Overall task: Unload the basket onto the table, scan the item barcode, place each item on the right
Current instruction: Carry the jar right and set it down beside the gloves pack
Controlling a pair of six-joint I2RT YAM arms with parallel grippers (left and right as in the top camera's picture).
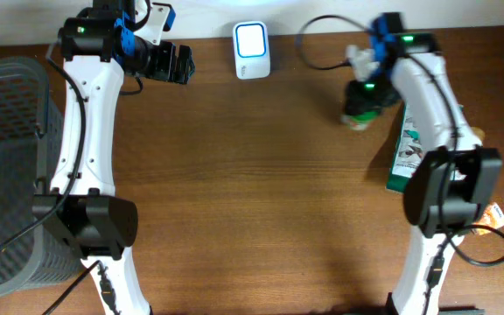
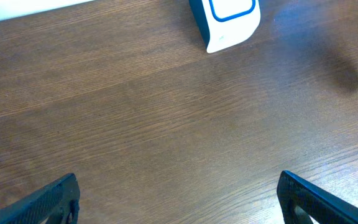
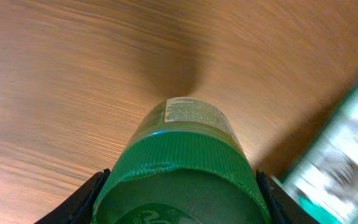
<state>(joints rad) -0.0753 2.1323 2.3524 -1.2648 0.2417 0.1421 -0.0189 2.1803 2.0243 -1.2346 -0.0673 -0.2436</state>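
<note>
Brown wood-grain counter (image 1: pixel 261 192) fills all three views, with a pale wall strip along its far edge.

At the right tool (image 3: pixel 179 186) the two dark fingers stand on either side of a green ribbed lid; they are clamped on a green jar (image 3: pixel 182 158) by its cap. In the right wrist view the jar hangs away from the camera, so its long axis runs from the tool down toward the counter, lid at the tool and bottom end pointing at the wood. A printed label (image 3: pixel 191 112) with fine text shows on the jar's side, turned up in that view; I cannot tell if the barcode is on this patch. In the overhead view the jar (image 1: pixel 363 101) is at the far right part of the counter, under the right wrist.

From there, the white scanner (image 1: pixel 251 51) with a blue-framed window stands at the far edge, well apart from the jar and to its left. I judge the coming move turns on this: the jar must travel right, away from the scanner, and be set down.

The left tool (image 1: pixel 180 63) has its fingers wide apart and holds nothing. It is near the scanner, on its left side, nearer than the right one.

Beside the right arm lies a green and white box (image 1: pixel 407 144), and a dark mesh basket (image 1: pixel 7 166) sits at the left edge.
</note>
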